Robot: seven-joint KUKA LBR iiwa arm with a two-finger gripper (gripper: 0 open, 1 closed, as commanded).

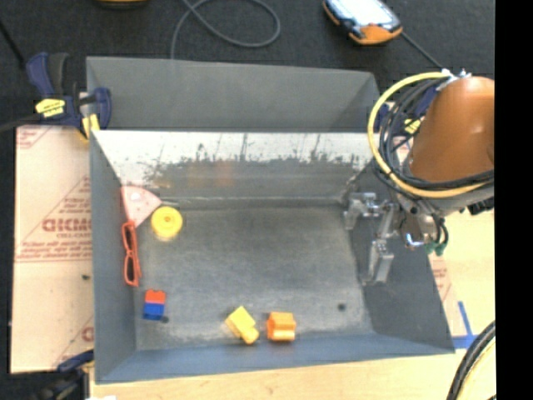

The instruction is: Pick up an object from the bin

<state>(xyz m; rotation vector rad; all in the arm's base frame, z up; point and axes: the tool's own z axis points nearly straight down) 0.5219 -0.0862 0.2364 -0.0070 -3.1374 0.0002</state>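
Well away from the gripper (376, 252), which hangs over bare floor with nothing seen in it and jaws whose state cannot be told, lie the orange block (281, 326), nearest, the yellow block (242, 324) and the yellow disc (167, 222), so the pick seems wholly undone.

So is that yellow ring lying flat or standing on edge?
Looks flat: the yellow ring shows its round face and centre hole upward, on the floor of the bin, near its left wall.

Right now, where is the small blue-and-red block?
The small blue-and-red block lies at the camera view's lower left, just below the orange toy glasses, well left of the yellow block.
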